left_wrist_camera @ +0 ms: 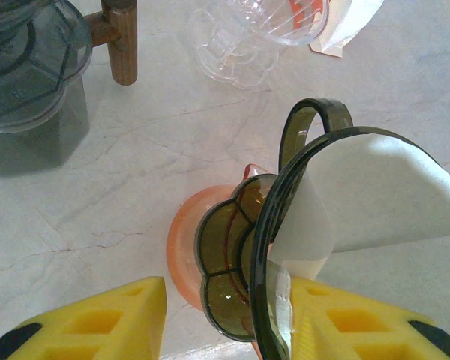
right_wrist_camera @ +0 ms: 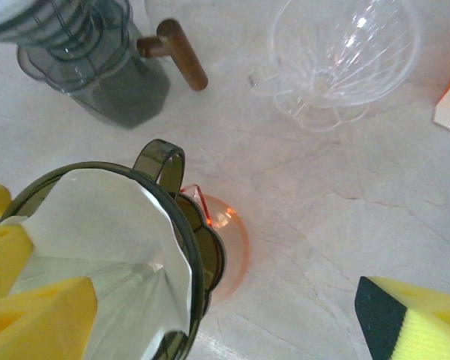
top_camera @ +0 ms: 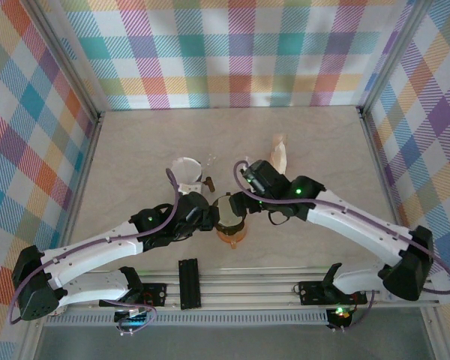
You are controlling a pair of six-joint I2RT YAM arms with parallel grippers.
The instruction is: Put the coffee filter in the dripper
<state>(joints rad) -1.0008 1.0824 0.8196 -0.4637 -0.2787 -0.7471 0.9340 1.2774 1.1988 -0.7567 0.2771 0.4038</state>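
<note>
The coffee filter (left_wrist_camera: 375,195) sits inside the smoky dark dripper (top_camera: 230,212), its white paper opened into a cone against the wall and standing a little above the rim at 3 o'clock in the left wrist view. The dripper stands on an orange jug (top_camera: 232,238), a little toward 6 o'clock from the middle of the table (top_camera: 322,150). The left gripper (top_camera: 206,214) meets the dripper from 9 o'clock. Its yellow fingers (left_wrist_camera: 97,322) are partly apart, one outside the rim and one on the filter side, but I cannot tell whether they pinch the wall or just straddle it (bare table shows beside the outer finger). The right gripper (top_camera: 244,202) comes in from 2 o'clock, released and spread wide. In its wrist view one finger is over the filter's mouth at 8 o'clock and the other is well off over bare table at 4 o'clock. A clear glass dripper (right_wrist_camera: 337,52) lies at 1 o'clock of the dark one in that view. A grey jug (right_wrist_camera: 90,52) with a wooden handle (right_wrist_camera: 181,52) is at 11 o'clock. A filter packet (top_camera: 279,154) lies at 1 o'clock of the dripper in the top view.
</note>
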